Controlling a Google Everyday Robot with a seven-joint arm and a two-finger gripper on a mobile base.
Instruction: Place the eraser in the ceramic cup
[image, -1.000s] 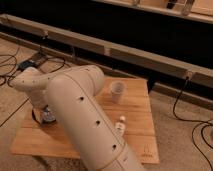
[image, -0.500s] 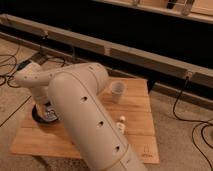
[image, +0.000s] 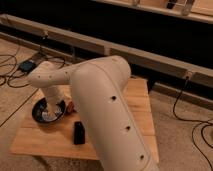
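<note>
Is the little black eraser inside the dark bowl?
No, the eraser lies on the wooden table beside the bowl, outside it, while the gripper hangs over the bowl.

Nothing readable here tbh. No lettering, labels or numbers show on the light wooden table (image: 136, 100), the small black rectangular eraser (image: 78, 132) or the big cream robot arm (image: 107, 110). Its gripper (image: 54, 105) sits low over the wide dark bowl (image: 36, 115), also unmarked.
</note>
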